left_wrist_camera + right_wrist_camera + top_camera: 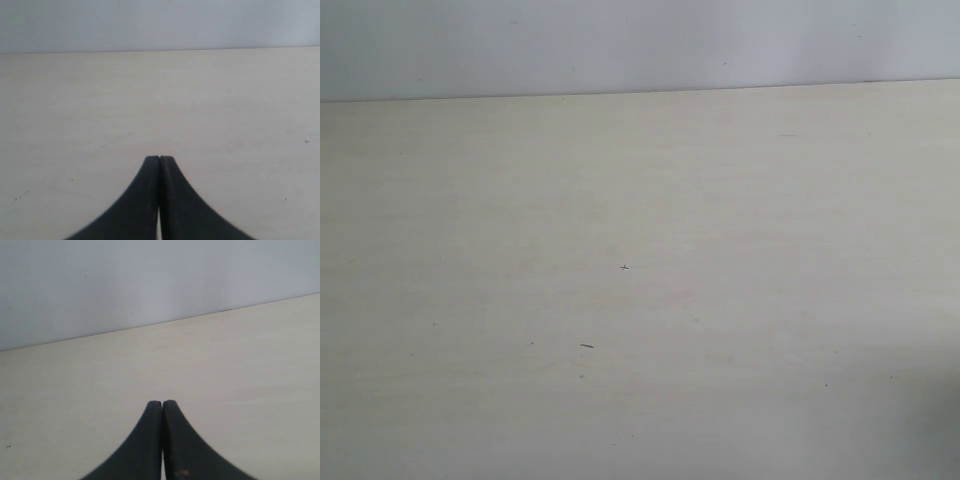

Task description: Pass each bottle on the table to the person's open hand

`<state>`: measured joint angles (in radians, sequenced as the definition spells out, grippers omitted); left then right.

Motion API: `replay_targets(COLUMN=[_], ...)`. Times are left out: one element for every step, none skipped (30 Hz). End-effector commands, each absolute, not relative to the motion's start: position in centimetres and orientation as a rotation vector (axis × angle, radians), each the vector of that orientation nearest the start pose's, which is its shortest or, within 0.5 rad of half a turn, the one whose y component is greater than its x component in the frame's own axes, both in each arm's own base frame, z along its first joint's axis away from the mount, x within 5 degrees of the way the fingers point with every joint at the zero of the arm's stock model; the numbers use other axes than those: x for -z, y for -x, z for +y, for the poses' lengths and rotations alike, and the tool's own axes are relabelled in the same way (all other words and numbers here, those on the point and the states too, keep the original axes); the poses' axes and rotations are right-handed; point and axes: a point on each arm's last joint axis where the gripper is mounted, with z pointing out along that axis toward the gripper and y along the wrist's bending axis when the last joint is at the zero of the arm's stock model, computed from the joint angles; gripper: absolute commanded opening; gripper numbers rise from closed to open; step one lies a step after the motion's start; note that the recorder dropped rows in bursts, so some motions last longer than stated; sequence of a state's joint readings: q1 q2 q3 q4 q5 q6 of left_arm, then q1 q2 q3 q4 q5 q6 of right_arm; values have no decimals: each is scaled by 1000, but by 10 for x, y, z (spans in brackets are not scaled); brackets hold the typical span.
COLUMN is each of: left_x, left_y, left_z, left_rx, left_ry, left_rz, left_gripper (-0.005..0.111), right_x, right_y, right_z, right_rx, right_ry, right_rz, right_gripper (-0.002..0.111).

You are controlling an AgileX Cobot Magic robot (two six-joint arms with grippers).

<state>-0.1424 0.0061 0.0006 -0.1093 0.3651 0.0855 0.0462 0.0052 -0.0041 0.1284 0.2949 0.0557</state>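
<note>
The pale beige table [640, 280] fills the exterior view with only a few small dark specks on it. No bottle shows in any view, and the person's open hand is out of view too. My left gripper [159, 159] is shut, its two black fingers pressed together with nothing between them, hovering over the table [150, 100]. My right gripper [162, 403] is likewise shut and holds nothing above the table [200, 355]. Neither gripper appears in the exterior view.
A plain grey-white wall [640, 45] rises behind the table's far edge [640, 92]. The same wall [125, 285] shows in the right wrist view.
</note>
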Motion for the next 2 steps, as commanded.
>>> replay_targets(left_x=[-181,-181], left_y=[-52,-52], left_z=[-11,-11], left_rx=[154,154], left_ry=[-141,-141], left_rz=[1834,1834], left_gripper=[0,0], right_x=[-187,-187], right_y=[-54,-54], right_z=[6,6], right_rx=[-189,-189], right_ry=[-87,-87], right_rz=[1770,1770], right_gripper=[0,0])
